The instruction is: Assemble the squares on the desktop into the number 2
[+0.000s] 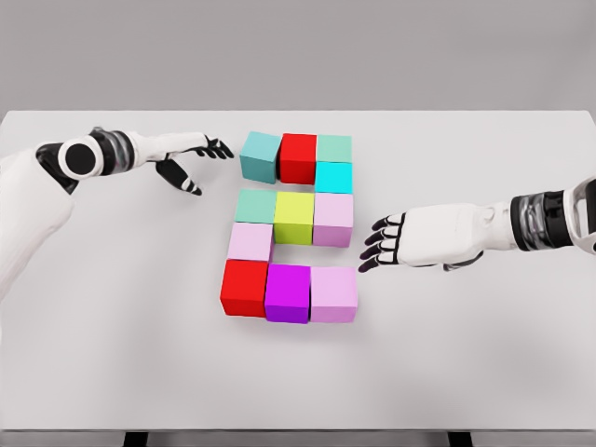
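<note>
Squares (291,226) form an upright 2, long axis away from me, in mixed colours; left hand (191,160) and right hand (391,242) I see released, holding nothing.

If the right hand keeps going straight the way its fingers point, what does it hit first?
The right hand points left toward the blocks. Its first contact would probably be the light pink block at the right end of the middle row, though the hand's height above the table is unclear.

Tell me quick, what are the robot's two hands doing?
Left hand: open, holding nothing, beside the teal cube.
Right hand: open, holding nothing.
</note>
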Controlling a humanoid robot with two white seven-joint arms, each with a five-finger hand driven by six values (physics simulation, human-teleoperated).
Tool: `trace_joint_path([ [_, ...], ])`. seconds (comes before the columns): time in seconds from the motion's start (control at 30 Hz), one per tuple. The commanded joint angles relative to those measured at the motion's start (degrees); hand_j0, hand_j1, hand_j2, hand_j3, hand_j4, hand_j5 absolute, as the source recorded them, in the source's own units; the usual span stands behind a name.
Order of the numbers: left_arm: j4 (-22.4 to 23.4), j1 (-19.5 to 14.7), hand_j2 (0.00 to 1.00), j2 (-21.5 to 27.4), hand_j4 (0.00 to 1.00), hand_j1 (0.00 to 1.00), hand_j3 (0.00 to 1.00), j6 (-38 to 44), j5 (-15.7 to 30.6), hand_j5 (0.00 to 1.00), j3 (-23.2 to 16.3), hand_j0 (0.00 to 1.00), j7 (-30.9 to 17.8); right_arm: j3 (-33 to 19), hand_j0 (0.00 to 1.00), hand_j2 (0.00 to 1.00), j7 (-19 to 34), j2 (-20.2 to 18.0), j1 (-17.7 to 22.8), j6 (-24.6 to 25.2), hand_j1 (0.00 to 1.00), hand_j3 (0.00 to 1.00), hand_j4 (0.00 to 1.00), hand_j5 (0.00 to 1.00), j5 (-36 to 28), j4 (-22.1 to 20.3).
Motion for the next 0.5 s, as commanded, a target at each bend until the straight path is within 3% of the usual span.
trace_joint_path([
  [0.0, -0.7, 0.0, 0.84, 0.4, 0.84, 0.84, 0.84, 0.4, 0.6, 0.84, -0.3, 0.84, 0.0, -0.1, 1.00, 1.00, 0.0, -0.1, 0.0, 0.1, 1.00, 1.00, 1.00, 1.00, -0.2, 0.0],
  [0.47, -2.1, 0.6, 0.84, -0.4, 0.84, 0.84, 0.84, 0.6, 0.6, 0.84, -1.4, 0.84, 0.0, -0.2, 1.00, 1.00, 0.0, -0.3, -0.1, 0.1, 1.00, 1.00, 1.00, 1.00, -0.9, 0.0],
])
